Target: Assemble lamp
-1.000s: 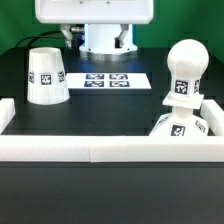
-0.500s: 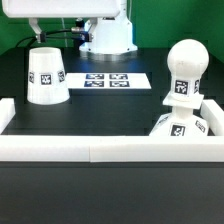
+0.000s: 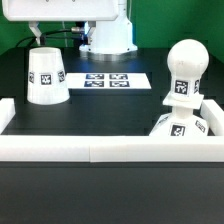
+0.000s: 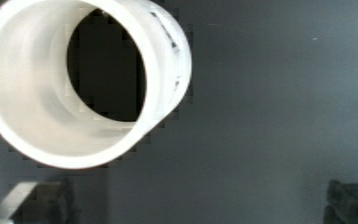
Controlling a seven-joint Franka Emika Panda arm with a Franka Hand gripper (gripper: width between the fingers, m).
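Note:
The white truncated-cone shade stands on the black table at the exterior view's left, narrow end up, with a tag on its side. In the wrist view I look down into its open ring. My gripper hangs above it, open and empty, with one dark finger and the other wide apart beside the ring. In the exterior view the hand's white body and fingers show at the top edge. The ball-shaped bulb stands on the base block at the right.
The marker board lies flat at mid table behind the shade. Long white border walls run along the front, the left and the right. The arm's white pedestal stands at the back.
The hand has moved toward the exterior view's left, from above the marker board to above the shade. It has moved only slightly over the last half second. The parts have not moved.

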